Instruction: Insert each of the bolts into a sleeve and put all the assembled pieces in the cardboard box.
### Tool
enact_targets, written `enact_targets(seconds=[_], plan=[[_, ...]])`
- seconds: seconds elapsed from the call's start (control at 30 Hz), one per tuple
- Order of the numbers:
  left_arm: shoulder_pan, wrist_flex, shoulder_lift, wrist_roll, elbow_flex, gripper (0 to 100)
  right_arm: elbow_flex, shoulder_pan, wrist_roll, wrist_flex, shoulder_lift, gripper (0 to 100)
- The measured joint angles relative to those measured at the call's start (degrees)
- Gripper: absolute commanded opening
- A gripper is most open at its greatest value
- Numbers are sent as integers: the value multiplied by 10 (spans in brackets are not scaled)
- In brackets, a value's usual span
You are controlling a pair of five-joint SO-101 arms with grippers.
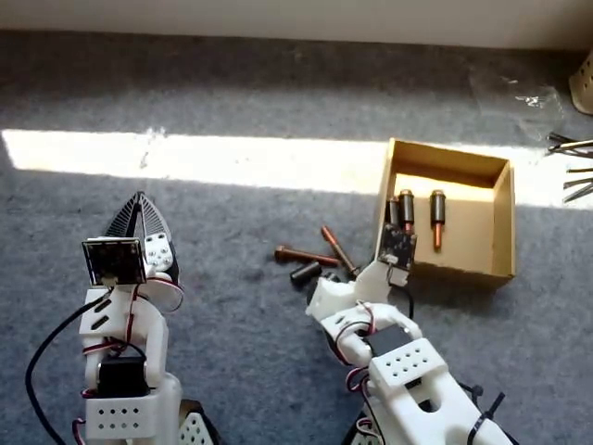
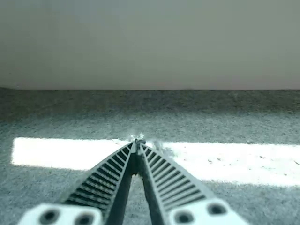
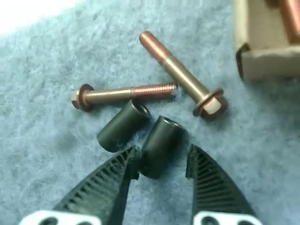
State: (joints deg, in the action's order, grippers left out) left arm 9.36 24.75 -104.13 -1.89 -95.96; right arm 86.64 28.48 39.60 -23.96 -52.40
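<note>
Grey carpet (image 1: 241, 352) w/ a sunlit strip (image 1: 232, 159) running across to the cardboard box (image 1: 503, 222); pale wall (image 2: 150, 42) behind. My right pincer (image 3: 161, 157) was spread, one finger either side of a black sleeve (image 3: 161, 140), near the box's front corner. Wrist cam showed a 2nd sleeve (image 3: 123, 125) just beside it, plus a bolt (image 3: 124, 93) & another bolt (image 3: 180, 75) closer to the box. High cam showed assembled pieces (image 1: 437, 215) inside the box. My left pincer (image 1: 139, 202) was pressed together, well apart from the box, w/ open carpet round it.
</note>
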Motion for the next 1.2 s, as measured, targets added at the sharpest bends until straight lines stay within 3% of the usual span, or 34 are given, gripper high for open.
enact_targets(seconds=[0.37,0.73,1.2], plan=[[0,0,0,0,0,6,2,0,-127,0,0,152],[0,0,0,0,0,6,2,0,-169,-3,-1,152],[0,0,0,0,0,6,0,0,-253,-94,-10,152]])
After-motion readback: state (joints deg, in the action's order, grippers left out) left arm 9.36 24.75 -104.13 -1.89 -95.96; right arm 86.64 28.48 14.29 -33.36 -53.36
